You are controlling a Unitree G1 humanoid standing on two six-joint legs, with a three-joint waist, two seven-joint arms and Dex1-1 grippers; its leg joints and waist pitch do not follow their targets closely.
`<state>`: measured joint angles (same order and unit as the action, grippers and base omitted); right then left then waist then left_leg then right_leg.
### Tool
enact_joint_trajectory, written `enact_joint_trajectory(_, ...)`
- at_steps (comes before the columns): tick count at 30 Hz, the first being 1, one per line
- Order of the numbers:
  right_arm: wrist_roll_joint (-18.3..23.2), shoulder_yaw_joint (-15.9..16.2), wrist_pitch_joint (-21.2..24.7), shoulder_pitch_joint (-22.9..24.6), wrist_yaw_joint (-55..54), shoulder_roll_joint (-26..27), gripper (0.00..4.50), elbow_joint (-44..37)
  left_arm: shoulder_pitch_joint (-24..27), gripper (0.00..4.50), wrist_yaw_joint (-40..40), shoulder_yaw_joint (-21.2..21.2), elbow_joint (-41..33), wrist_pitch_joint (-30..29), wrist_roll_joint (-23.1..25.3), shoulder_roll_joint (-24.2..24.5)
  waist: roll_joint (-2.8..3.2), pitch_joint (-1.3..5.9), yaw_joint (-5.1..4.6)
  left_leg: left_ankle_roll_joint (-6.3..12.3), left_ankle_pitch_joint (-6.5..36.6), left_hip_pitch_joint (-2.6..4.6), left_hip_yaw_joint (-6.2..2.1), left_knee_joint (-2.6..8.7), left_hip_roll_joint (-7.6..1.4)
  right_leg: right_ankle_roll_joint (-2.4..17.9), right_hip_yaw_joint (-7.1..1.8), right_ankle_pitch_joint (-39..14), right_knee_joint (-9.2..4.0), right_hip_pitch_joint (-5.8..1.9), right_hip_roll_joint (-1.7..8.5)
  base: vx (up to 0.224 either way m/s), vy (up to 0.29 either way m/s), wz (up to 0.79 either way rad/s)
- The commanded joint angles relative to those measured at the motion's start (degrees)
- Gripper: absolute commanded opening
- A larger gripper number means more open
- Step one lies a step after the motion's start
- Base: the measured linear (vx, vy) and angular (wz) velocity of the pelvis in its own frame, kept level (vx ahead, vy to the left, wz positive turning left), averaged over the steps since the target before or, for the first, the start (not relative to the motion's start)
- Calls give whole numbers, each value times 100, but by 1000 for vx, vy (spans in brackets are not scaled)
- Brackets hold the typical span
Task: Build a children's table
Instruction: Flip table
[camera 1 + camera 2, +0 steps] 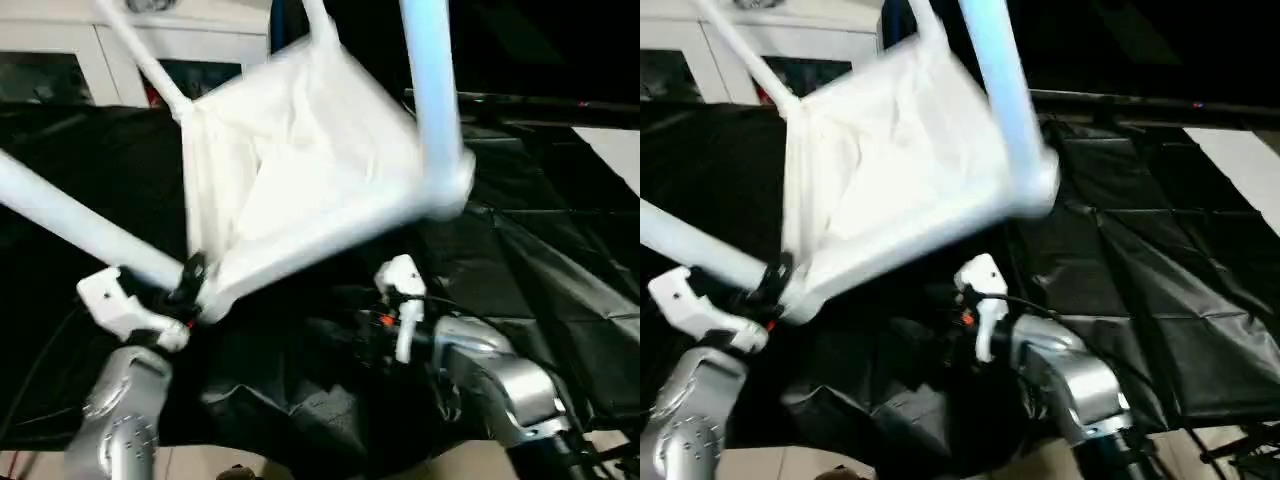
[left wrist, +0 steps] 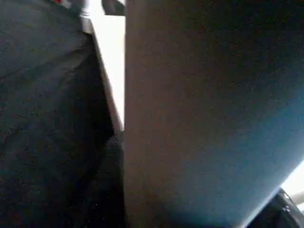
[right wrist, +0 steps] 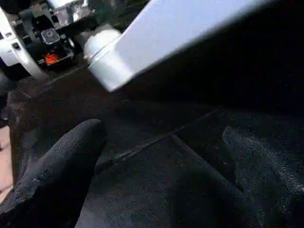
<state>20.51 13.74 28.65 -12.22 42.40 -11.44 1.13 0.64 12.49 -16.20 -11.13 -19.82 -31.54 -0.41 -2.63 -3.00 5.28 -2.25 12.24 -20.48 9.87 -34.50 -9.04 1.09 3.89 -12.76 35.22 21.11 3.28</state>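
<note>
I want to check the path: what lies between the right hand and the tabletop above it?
Nothing solid: in the left eye view, just black cloth shows behind the gap between the right hand and the tabletop.

White tabletop point(image 1: 300, 170) and legs point(image 1: 432, 90), seemingly plain, over black creased sheeting point(image 1: 560, 270); silver forearms point(image 1: 500, 385).

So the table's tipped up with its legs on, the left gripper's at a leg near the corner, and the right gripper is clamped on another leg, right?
Not quite. In the right wrist view the right gripper is open with nothing between its fingers. The rest holds: the table is tipped up and the left gripper is at a leg near the corner.
</note>
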Motion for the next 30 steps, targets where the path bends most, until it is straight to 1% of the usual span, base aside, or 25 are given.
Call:
enact_joint_trajectory(1,315,-311,91,-38,-162,194,450,-75,-56,222,177,334,-280,-182,-138,-95,9,302,-25,226,383,28,-179,438,-494,1108,-382,37,-344,-211,580,0,0,0)
enact_joint_trajectory(3,556,-550,113,-96,-366,482,450,-13,-55,220,158,370,-344,-260,-220,-167,8,296,-41,260,403,30,-179,446,-502,1119,-388,-20,-346,-200,595,0,0,0)
enact_joint_trajectory(5,630,-698,68,-160,-574,689,450,92,-45,220,151,407,-384,-310,-274,-185,14,287,-34,206,482,48,-178,451,-503,1096,-379,-210,-367,-194,586,0,0,0)
enact_joint_trajectory(6,700,-882,38,-250,-852,925,450,241,-31,220,150,441,-417,-353,-318,-194,33,276,-35,135,558,60,-173,463,-506,1081,-384,-346,-380,-170,582,0,0,0)
enact_joint_trajectory(7,700,-882,38,-250,-852,925,450,241,-31,220,150,441,-417,-353,-318,-194,34,279,-35,54,611,58,-179,476,-507,1076,-385,-416,-379,-184,587,0,0,0)
enact_joint_trajectory(8,1004,-1204,45,-397,-1107,1258,450,428,-11,220,166,501,-436,-379,-355,-194,48,271,-41,13,693,68,-169,479,-500,1079,-395,-462,-385,-161,587,0,0,0)
enact_joint_trajectory(9,1004,-1204,45,-397,-1107,1258,450,428,-11,220,166,501,-436,-379,-355,-194,46,271,-45,-19,728,56,-182,493,-507,1068,-393,-498,-382,-174,591,0,0,0)
enact_joint_trajectory(10,1248,-1399,53,-492,-1224,1467,450,528,16,220,179,543,-460,-388,-376,-194,40,280,-37,-55,707,61,-175,486,-498,1024,-388,-450,-380,-182,579,0,0,0)
enact_joint_trajectory(11,1299,-1454,29,-536,-1283,1536,450,579,26,220,172,551,-469,-393,-383,-198,55,286,-43,-75,660,65,-183,490,-503,1012,-384,-351,-363,-180,575,0,0,0)
enact_joint_trajectory(14,1331,-1580,-7,-637,-1456,1685,450,719,55,220,208,566,-514,-432,-351,-203,54,294,-51,-93,520,50,-174,482,-490,994,-381,-113,-342,-195,568,0,0,0)
enact_joint_trajectory(15,1393,-1816,-143,-811,-1787,1885,450,973,96,220,247,597,-568,-489,-321,-200,56,293,-55,-103,475,48,-171,481,-486,989,-380,-44,-331,-193,567,0,0,0)
enact_joint_trajectory(16,1465,-1945,-238,-906,-1906,1974,450,1094,118,220,273,619,-586,-499,-312,-194,53,295,-58,-118,501,54,-163,478,-474,1002,-378,-87,-337,-186,577,0,0,0)
enact_joint_trajectory(17,1541,-2117,-347,-1023,-2057,2076,450,1223,145,220,250,637,-606,-495,-275,-203,55,289,-65,-128,548,35,-167,489,-478,989,-383,-167,-341,-202,585,0,0,0)
enact_joint_trajectory(18,1594,-2215,-404,-1089,-2132,2127,450,1289,155,220,227,643,-606,-472,-238,-209,46,284,-77,-140,584,35,-164,494,-477,976,-385,-222,-346,-196,585,0,0,0)
enact_joint_trajectory(19,1650,-2340,-483,-1188,-2196,2188,450,1364,166,220,208,657,-602,-435,-204,-211,53,285,-93,-149,637,44,-160,492,-476,959,-385,-288,-348,-188,580,0,0,0)
enact_joint_trajectory(20,1674,-2390,-513,-1229,-2220,2212,450,1394,170,220,201,663,-601,-419,-190,-211,52,286,-87,-151,650,55,-155,485,-473,940,-383,-300,-354,-187,573,0,0,0)
enact_joint_trajectory(22,1739,-2513,-592,-1346,-2340,2273,450,1475,190,220,179,691,-584,-342,-98,-199,54,299,-95,-122,464,48,-152,472,-467,885,-381,-68,-331,-197,552,0,0,0)
enact_joint_trajectory(24,1785,-2594,-628,-1435,-2423,2336,450,1539,215,220,154,697,-605,-325,-75,-225,42,306,-100,-84,381,38,-146,461,-459,884,-380,76,-319,-209,552,0,0,0)
enact_joint_trajectory(27,1805,-2598,-619,-1469,-2441,2365,450,1574,233,220,162,708,-613,-324,-57,-223,43,302,-118,-50,404,32,-146,461,-459,900,-376,29,-324,-210,552,0,0,0)
enact_joint_trajectory(28,1794,-2561,-599,-1490,-2414,2361,420,1596,245,220,167,726,-625,-325,-43,-217,29,299,-119,-35,433,32,-143,460,-459,902,-378,-42,-330,-211,558,0,0,0)
enact_joint_trajectory(30,1756,-2537,-601,-1538,-2403,2355,413,1676,241,220,182,763,-631,-317,-14,-192,36,295,-129,-43,471,35,-144,465,-464,899,-374,-152,-338,-203,555,0,0,0)
